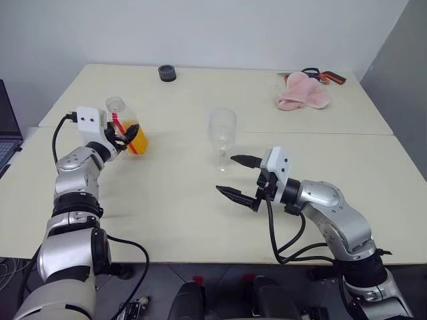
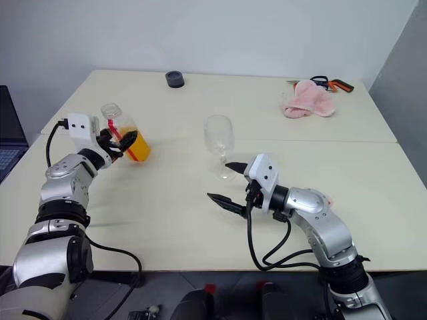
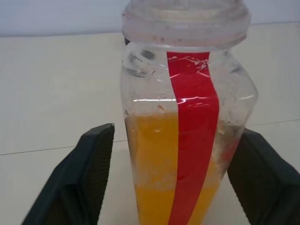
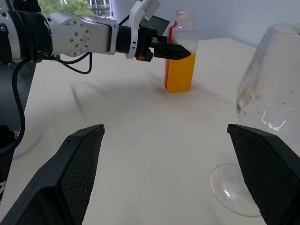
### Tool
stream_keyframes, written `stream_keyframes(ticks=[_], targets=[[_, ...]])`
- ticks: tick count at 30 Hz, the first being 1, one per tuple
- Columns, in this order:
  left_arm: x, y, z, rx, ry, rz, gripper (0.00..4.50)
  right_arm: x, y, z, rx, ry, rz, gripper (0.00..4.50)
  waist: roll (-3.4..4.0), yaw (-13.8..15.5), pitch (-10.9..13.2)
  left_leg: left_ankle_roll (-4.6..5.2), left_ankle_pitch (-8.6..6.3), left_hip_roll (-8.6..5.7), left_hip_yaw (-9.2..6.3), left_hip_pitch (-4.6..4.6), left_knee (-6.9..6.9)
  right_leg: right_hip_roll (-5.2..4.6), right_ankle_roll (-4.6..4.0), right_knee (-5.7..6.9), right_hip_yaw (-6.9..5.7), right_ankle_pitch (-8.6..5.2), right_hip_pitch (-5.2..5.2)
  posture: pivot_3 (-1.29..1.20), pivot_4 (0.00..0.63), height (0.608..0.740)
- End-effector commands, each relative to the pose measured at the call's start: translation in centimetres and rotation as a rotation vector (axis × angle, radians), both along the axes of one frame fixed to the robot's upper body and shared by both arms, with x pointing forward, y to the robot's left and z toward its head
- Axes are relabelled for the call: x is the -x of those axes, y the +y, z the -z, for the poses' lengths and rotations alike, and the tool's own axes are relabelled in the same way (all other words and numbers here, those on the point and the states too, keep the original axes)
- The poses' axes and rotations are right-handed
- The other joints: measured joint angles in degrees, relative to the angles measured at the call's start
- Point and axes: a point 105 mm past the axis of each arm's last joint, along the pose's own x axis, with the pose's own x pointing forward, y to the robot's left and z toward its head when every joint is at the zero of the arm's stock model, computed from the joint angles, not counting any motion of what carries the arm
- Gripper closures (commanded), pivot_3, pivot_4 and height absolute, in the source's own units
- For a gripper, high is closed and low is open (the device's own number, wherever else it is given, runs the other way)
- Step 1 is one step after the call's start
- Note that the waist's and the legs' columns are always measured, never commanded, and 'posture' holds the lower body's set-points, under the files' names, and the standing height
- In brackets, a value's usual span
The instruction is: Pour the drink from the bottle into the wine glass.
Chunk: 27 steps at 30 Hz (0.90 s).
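Observation:
The bottle [image 1: 125,127] stands upright on the left of the table [image 1: 180,220], clear with a red stripe. The drink [image 3: 154,164], orange-yellow, fills its lower half. My left gripper [image 1: 131,136] reaches level around the bottle's lower body. In the left wrist view one black finger [image 3: 91,168] stands on each side, with a narrow gap on one side. The wine glass [image 1: 222,133] stands empty at the table's middle. My right gripper [image 1: 225,173] is open just in front of the glass's foot, its fingers wide apart and holding nothing.
A small black round object [image 1: 167,73] sits at the far edge. A pink cloth [image 1: 303,93] and scissors [image 1: 327,75] lie at the far right. A laptop [image 1: 7,133] is at the left edge. A seam runs across the table behind the glass.

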Motion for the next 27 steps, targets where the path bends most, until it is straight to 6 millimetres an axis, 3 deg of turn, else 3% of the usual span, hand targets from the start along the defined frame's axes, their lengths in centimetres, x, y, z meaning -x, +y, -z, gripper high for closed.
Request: stream_keyframes(ticks=[1,4,8,17,22,27], targets=[[-0.2,-0.1,-1.9,-0.007,-0.065,0.014,2.36,0.7,0.2,-1.7,-0.029,-0.068,-0.019,0.00,0.00,0.00,0.00,0.00,0.00,0.00,0.00,0.00,0.00,0.00,0.00,0.00,0.00,0.00,0.00,0.00,0.150,0.740],[0.0,-0.3,-1.9,-0.007,-0.072,0.027,2.84,0.8,0.1,-1.8,-0.029,-0.080,-0.022,0.00,0.00,0.00,0.00,0.00,0.00,0.00,0.00,-0.01,0.00,0.00,0.00,0.00,0.00,0.00,0.00,0.00,0.150,0.740],[0.0,-1.0,-2.6,-0.027,-0.101,0.057,2.86,0.8,0.0,-2.1,-0.030,-0.092,-0.016,0.00,0.00,0.00,0.00,0.00,0.00,0.00,-0.01,-0.02,0.01,0.00,0.00,0.00,0.00,0.00,0.00,0.00,0.150,0.740],[0.8,-8.5,-6.9,-0.255,-0.248,0.276,2.86,0.8,-2.2,-3.2,-0.072,-0.095,0.098,0.00,-0.02,0.30,0.01,-0.02,0.01,-0.02,-0.11,-0.19,0.07,-0.05,0.00,-0.03,-0.05,0.00,-0.05,0.00,0.150,0.740],[1.3,-11.4,-8.9,-0.384,-0.320,0.321,2.86,0.3,-2.8,-4.1,-0.117,-0.117,0.175,0.00,-0.01,-0.12,0.01,-0.01,0.01,-0.01,-0.07,-0.13,0.05,-0.01,0.00,0.00,0.00,0.00,-0.05,0.00,0.150,0.740],[1.6,-13.8,-9.4,-0.558,-0.385,0.375,2.86,-0.4,-2.9,-5.1,-0.148,-0.167,0.223,0.00,-0.01,-0.15,0.01,-0.01,0.01,0.00,-0.04,-0.11,0.03,0.02,0.00,0.01,0.04,0.00,-0.05,0.00,0.150,0.740]])
